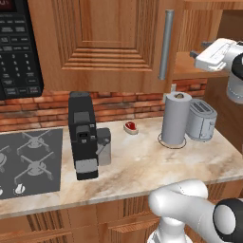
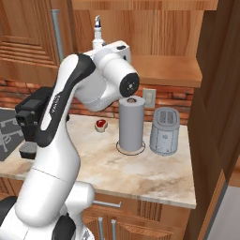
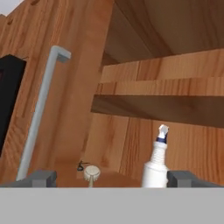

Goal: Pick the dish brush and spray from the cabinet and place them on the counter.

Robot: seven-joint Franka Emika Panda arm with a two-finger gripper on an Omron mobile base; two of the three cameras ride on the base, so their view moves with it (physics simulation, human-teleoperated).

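The gripper [image 3: 111, 177] has its two tips wide apart and holds nothing. It looks into the open cabinet [image 3: 144, 87]. On the wooden shelf inside stand the spray [image 3: 156, 164] and, left of it, the dish brush [image 3: 91, 173]. Below, the counter [image 1: 142, 166] holds a coffee machine [image 1: 83, 135], a paper towel roll [image 1: 174, 118] and a toaster [image 1: 201, 119] by a brick wall [image 1: 42, 109].
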